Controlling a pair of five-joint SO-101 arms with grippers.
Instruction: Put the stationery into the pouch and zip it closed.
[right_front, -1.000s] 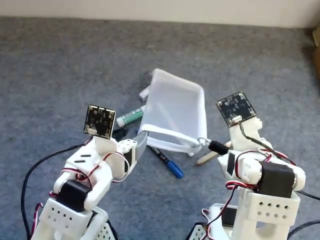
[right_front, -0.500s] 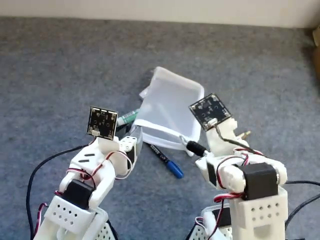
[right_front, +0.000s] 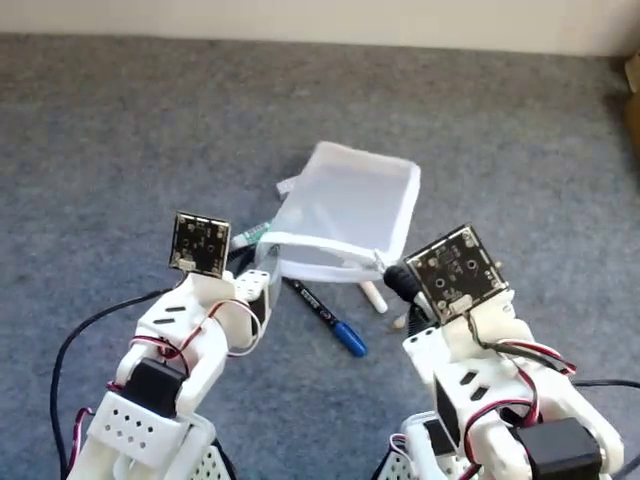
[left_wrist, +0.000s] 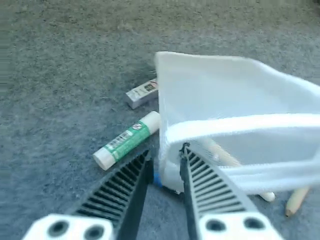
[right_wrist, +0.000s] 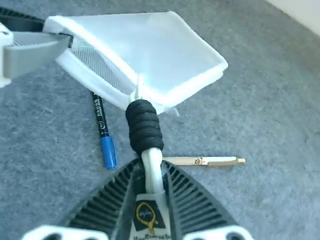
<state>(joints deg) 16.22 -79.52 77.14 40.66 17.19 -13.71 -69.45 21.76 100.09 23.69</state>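
Pouch, of white mesh, is seen from above on the grey surface between both arms, with a blue-capped marker beside it. At the left wrist, its rim corner is between the part-open left jaws, and a green glue stick is seen nearby. At the right wrist, the black-sleeved zip pull is held by the right jaws, its end at the pouch's corner.

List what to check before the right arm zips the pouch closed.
1. The left gripper clamps the pouch at its rim: not yet; it is still part open.
2. The pouch mouth is open: ok.
3. The right gripper grips the zip pull: ok.
4. Zip pull attached to the pouch: ok; it is at the rim's corner.
5. Stationery inside: not ok; the blue marker, glue stick, small white block and beige pen lie on the carpet.
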